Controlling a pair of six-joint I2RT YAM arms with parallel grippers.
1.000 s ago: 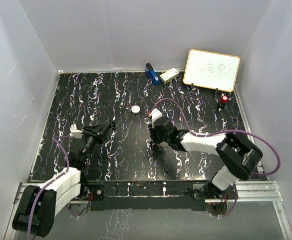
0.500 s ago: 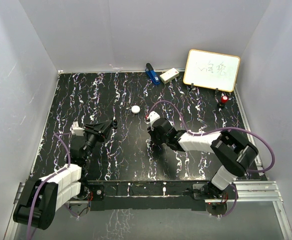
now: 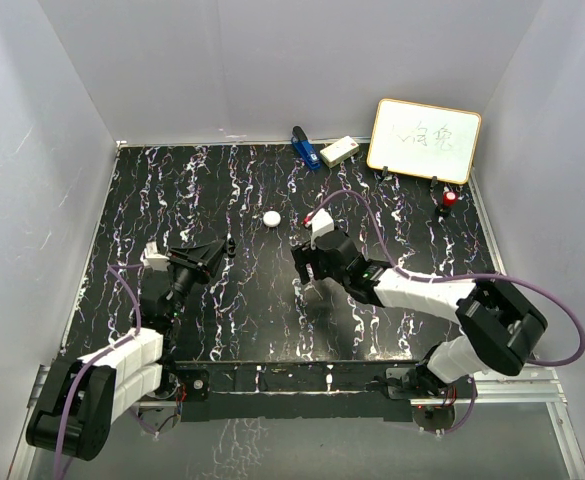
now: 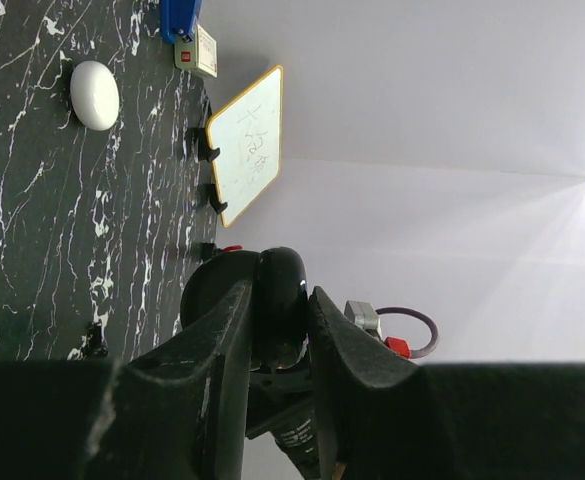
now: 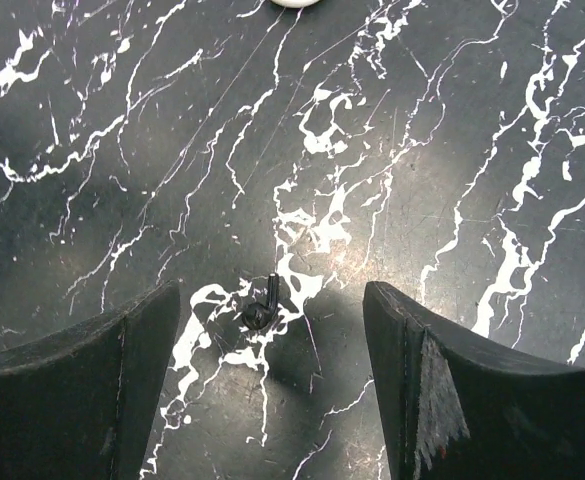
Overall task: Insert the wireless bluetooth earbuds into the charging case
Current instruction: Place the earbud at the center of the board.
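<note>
Lying on the table (image 3: 232,330) near the middle was one tiny earbud (image 5: 261,310), a dark little bead with a short stem. It sat below the fingers of the right gripper (image 5: 268,292). Those fingers were wide apart and did not touch it. I could not find a second earbud. The left gripper (image 3: 212,258) sat to the left, and its fingers (image 4: 222,370) were pressed on a shiny black round thing that I took to be the case (image 4: 280,295). I could not tell if its lid was up. A white puck (image 3: 271,217) lay farther back, apart from both grippers. The earbud was likely very light, hard and smooth, so it could slip, roll or pop out if squeezed too hard or off to one side. It would not bend. The round head looked like the best place to hold it, one finger on each side, leaving the stem free to go down into the case. A soft, slow squeeze seemed right, since the fingers were so much bigger than the earbud.
</note>
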